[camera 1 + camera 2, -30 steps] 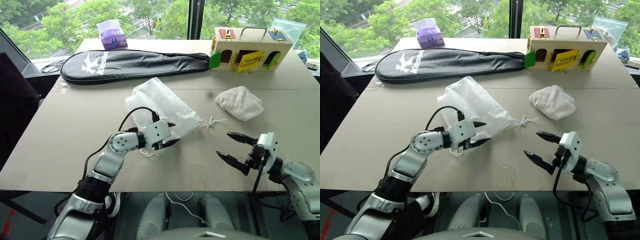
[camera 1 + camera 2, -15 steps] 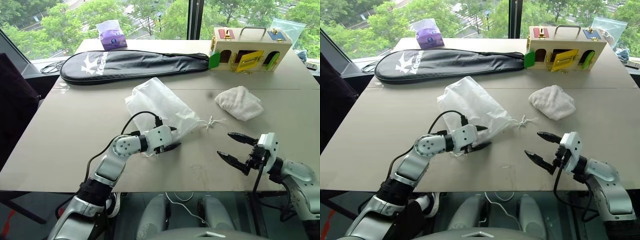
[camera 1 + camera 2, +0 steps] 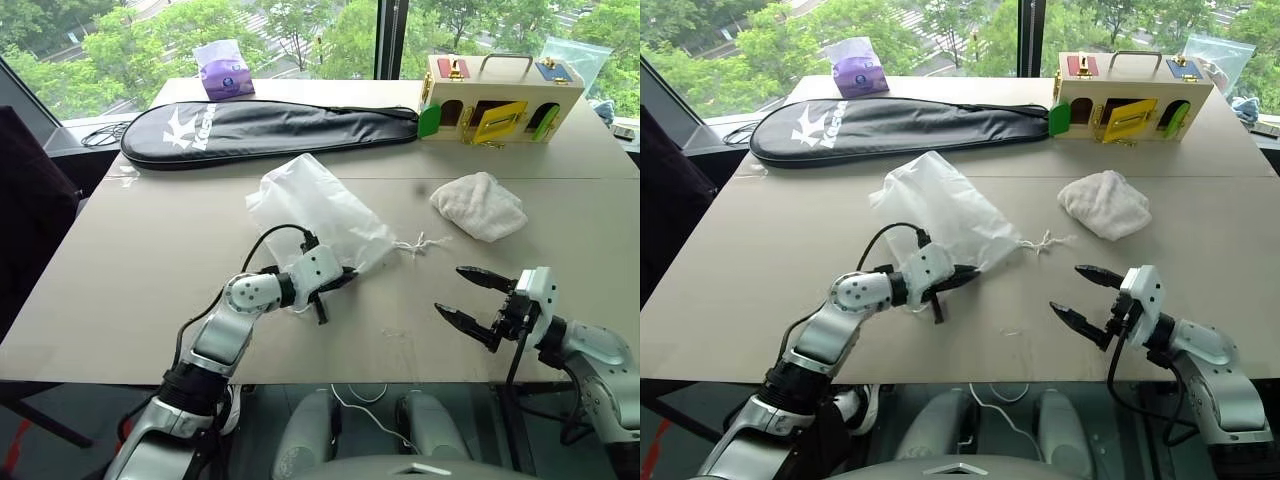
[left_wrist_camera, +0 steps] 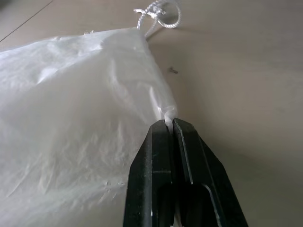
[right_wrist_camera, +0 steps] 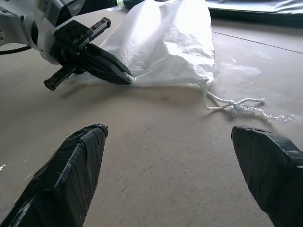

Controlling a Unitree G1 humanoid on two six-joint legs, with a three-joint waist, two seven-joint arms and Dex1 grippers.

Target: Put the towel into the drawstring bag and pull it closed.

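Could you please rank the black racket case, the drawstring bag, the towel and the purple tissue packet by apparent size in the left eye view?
1. black racket case
2. drawstring bag
3. towel
4. purple tissue packet; it lies farthest from the camera, so its true size is less sure.

Upper-floor test room: bare table (image 3: pixel 150 260), window (image 3: pixel 300 30) over treetops.

The drawstring bag (image 3: pixel 322 212) is thin, crinkly, see-through white plastic with a twisted cord. The towel (image 3: pixel 480 205) looks soft and fluffy. The table (image 3: pixel 140 260) is smooth and dull. The racket case (image 3: pixel 265 127) is black cloth, slightly shiny.
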